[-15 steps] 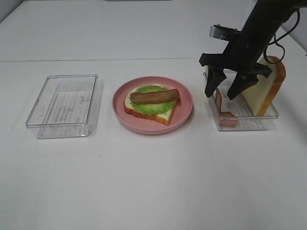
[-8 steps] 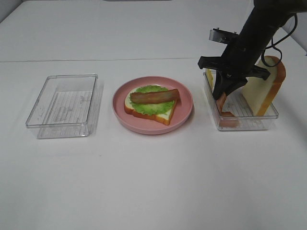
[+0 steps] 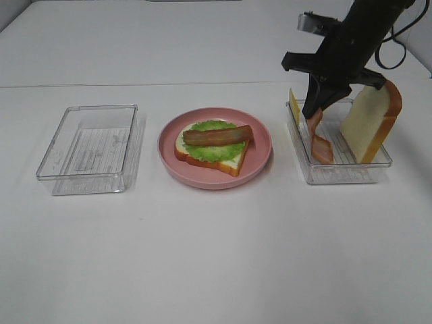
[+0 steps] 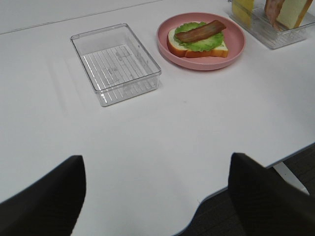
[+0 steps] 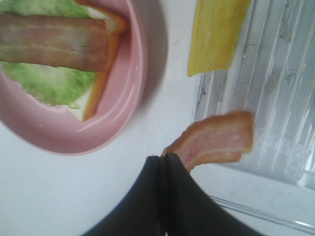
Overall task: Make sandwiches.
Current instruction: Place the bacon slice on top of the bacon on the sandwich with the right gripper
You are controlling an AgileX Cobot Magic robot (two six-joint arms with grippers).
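Note:
An open sandwich (image 3: 214, 144) lies on the pink plate (image 3: 168, 154): one bread slice, green lettuce and a bacon strip on top. My right gripper (image 3: 314, 111) is shut on a second bacon strip (image 3: 320, 140), which hangs from it over the right clear tray (image 3: 341, 174). The right wrist view shows the pinched strip (image 5: 216, 140) below the shut fingers (image 5: 165, 169). A bread slice (image 3: 371, 120) stands upright in that tray, and a yellow cheese square (image 3: 294, 104) leans at its far left corner. My left gripper (image 4: 157, 162) is open and empty, high over the near table edge.
An empty clear tray (image 3: 88, 150) sits left of the plate; it also shows in the left wrist view (image 4: 115, 64). The plate (image 4: 236, 49) with the sandwich (image 4: 197, 38) lies beyond it. The cheese (image 5: 216, 34) rests against the tray wall (image 5: 280, 98).
My right gripper went from open over the tray to shut on the bacon strip. It then rose, lifting the strip partly out of the tray.

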